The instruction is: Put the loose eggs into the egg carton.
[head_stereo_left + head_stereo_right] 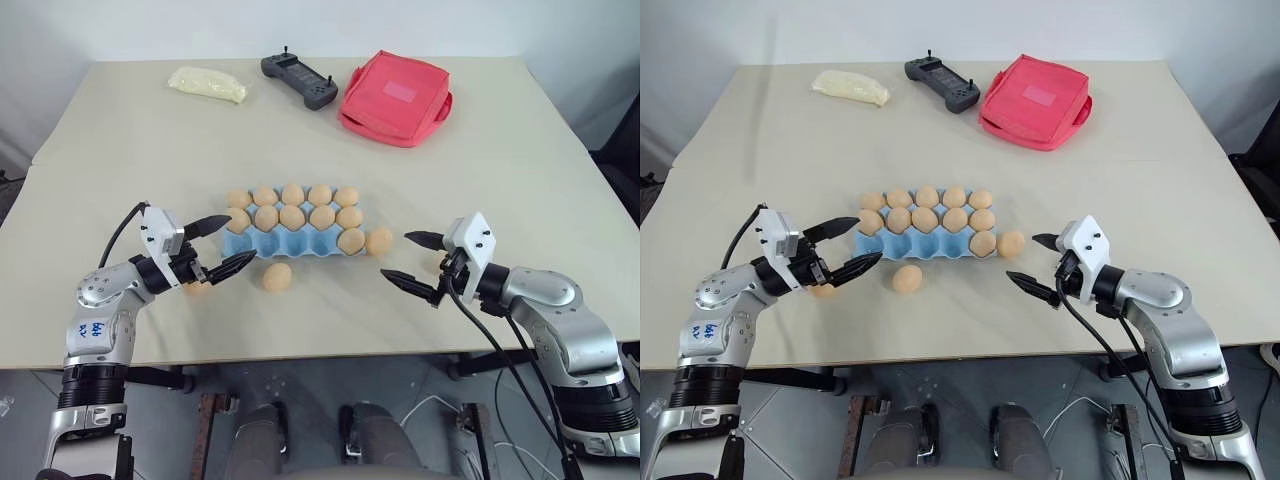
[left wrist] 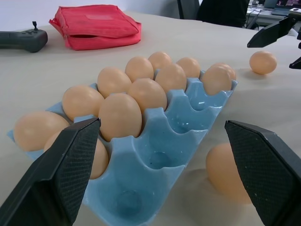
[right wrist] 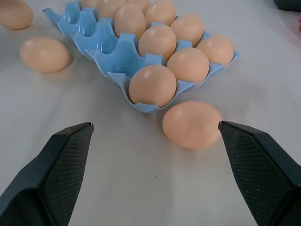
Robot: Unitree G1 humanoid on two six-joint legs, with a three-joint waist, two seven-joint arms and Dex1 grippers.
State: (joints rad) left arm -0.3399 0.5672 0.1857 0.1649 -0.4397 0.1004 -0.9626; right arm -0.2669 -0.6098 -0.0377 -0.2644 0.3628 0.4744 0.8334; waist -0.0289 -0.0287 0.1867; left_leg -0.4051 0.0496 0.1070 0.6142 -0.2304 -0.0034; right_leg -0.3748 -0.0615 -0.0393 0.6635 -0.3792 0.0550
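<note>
The light blue egg carton (image 1: 290,243) sits mid-table with its two far rows full of tan eggs. In the near row only the right end cup holds an egg; several cups are bare. One loose egg (image 1: 379,240) lies just right of the carton, and another (image 1: 277,277) lies in front of it. A further loose egg (image 1: 197,288) rests beneath my left gripper (image 1: 238,240), which is open by the carton's near left corner. My right gripper (image 1: 397,255) is open, a little right of the right-hand loose egg (image 3: 192,124), with nothing between its fingers.
At the table's far side lie a red fabric pouch (image 1: 395,97), a black controller (image 1: 299,80) and a pale yellowish bag (image 1: 207,84). The table's near edge runs just below both arms.
</note>
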